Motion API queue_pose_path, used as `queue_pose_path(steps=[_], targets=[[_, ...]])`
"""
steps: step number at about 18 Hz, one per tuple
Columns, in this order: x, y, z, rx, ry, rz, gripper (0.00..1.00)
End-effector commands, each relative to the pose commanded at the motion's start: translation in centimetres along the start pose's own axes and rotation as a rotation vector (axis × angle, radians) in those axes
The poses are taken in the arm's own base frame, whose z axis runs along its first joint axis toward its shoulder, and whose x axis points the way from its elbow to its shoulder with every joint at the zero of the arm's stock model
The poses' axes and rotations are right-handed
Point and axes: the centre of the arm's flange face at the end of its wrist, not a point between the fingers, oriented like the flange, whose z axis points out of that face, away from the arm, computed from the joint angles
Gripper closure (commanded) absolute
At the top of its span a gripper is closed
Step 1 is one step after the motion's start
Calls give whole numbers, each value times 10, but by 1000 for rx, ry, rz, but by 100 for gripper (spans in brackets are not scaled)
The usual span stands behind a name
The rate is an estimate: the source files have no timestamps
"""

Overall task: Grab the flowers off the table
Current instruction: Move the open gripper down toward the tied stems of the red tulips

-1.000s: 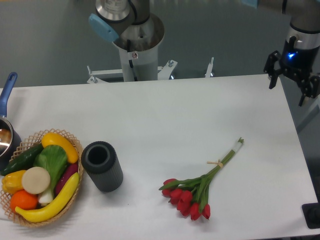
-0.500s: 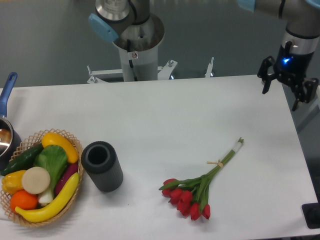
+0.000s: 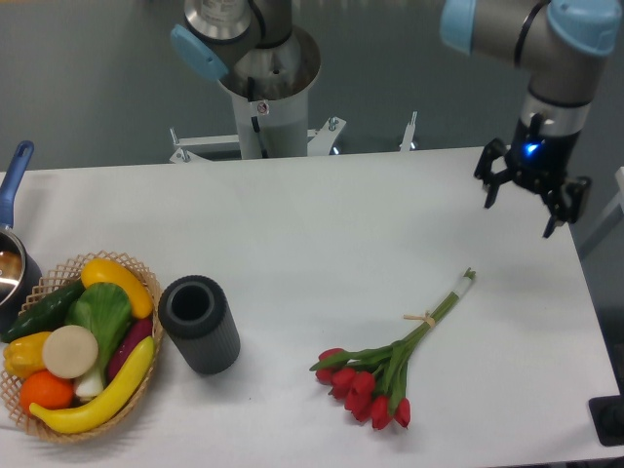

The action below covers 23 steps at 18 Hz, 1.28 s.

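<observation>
Ten-ish red tulips [image 3: 375,372], pale band

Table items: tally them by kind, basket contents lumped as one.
Flowers: 1 bunch
Basket of produce: 1
Dark cylinder: 1
Pan: 1
Total: 4, on the table

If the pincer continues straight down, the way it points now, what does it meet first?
Probably the bare table near its far right corner. The open pincer points down, with nothing visible beneath it; the flowers lie nearer the camera. Depth is uncertain.
</observation>
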Motion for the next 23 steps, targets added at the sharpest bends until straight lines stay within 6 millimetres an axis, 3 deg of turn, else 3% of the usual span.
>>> queue_pose_path(steps=[11,14,23], targets=[[3,-34,59,4,35,-26,0],[6,-34,73,8,43,-46,0],[12,-63,139,4,116,-33,0]])
